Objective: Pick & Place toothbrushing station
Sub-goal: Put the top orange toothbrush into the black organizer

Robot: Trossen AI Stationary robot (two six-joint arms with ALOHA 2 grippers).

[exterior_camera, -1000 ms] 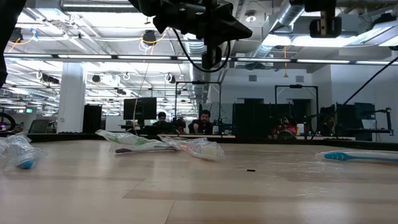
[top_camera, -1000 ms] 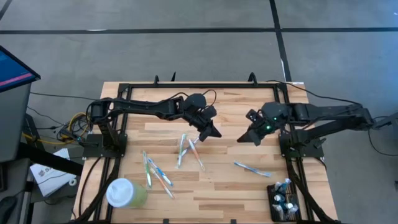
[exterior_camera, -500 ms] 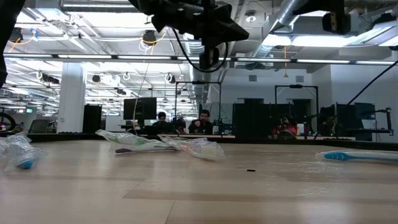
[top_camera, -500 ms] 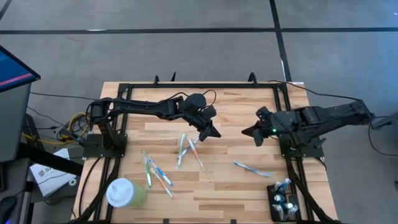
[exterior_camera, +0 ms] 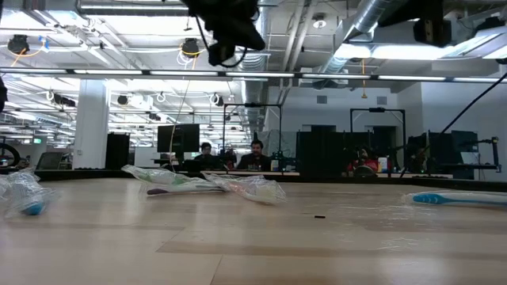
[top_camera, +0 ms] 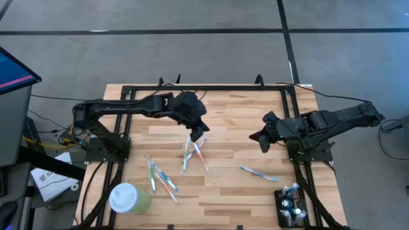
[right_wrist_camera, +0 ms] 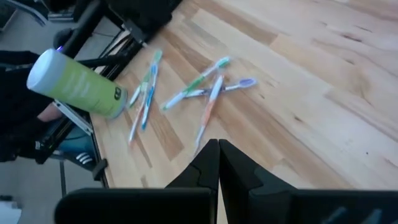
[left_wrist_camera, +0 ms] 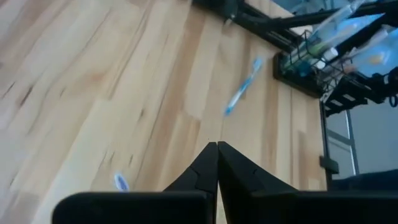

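Observation:
The toothbrushing station [top_camera: 291, 206], a small black holder with brushes standing in it, sits at the table's near right corner; it also shows in the left wrist view [left_wrist_camera: 323, 50]. My left gripper [top_camera: 199, 133] is shut and empty, raised above the crossed toothbrushes [top_camera: 195, 153] at the table's middle. My right gripper [top_camera: 261, 139] is shut and empty, raised over the table's right part, away from the station.
Wrapped toothbrushes lie loose: a crossed pile at the middle [right_wrist_camera: 208, 93], several at the near left [top_camera: 161, 177], one blue at the right [top_camera: 259, 173]. A pale green cup with white lid [top_camera: 128, 198] lies at the near left corner. A black frame [top_camera: 211, 88] rims the table.
My left gripper has drawn back toward the table's left edge, its arm folding, and now hangs over the middle pile. My right gripper has drawn back a little toward the table's right edge. Nothing on the table has moved.

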